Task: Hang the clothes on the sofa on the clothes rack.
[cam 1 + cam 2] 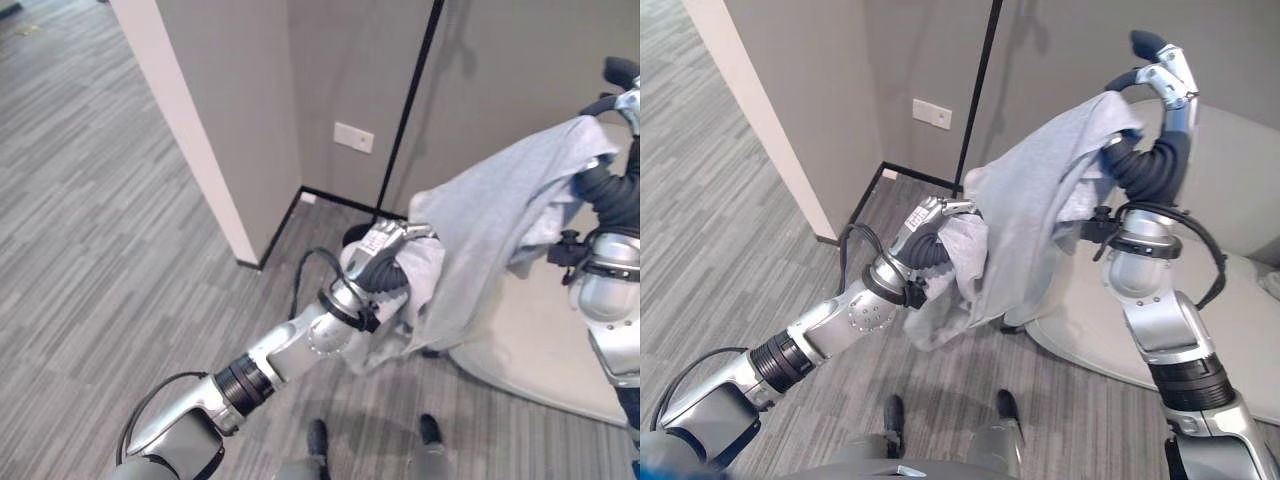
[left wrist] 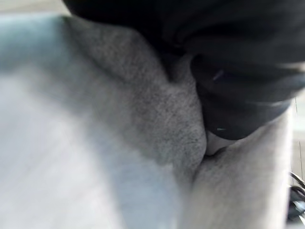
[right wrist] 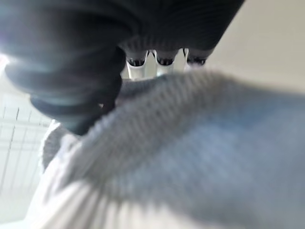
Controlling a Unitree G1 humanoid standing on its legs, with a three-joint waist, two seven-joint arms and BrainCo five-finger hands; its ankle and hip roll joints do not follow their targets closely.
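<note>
- One light grey garment (image 1: pixel 1040 200) is seen, held up in the air between the two hands, above a grey striped carpet (image 1: pixel 90 200) and in front of grey walls (image 1: pixel 240 90).
- The right hand (image 1: pixel 1160 75) is raised high, and the garment's upper end is draped over it; in the right wrist view the fingers (image 3: pixel 164 59) are seen to reach over the knitted cloth (image 3: pixel 190 152), though it cannot be told whether they are curled round it.
- The left hand (image 1: pixel 385 250) is held lower, with the garment's lower folds wrapped round it; its fingers are partly buried in the cloth, nearly closed.
- The left wrist view is taken up by grey fabric (image 2: pixel 119 133) pressed close against the dark cover.
- In the right eye view the whole raised right hand is shown; in the left eye view it is cut off at the frame's edge.
- One thin black pole (image 1: pixel 978 90) is seen upright behind the garment; its top is cut off.
- One white wall plate (image 1: pixel 354 137) is fixed on the wall.
- One pale rounded sofa stands on the floor under the right arm, partly hidden.
</note>
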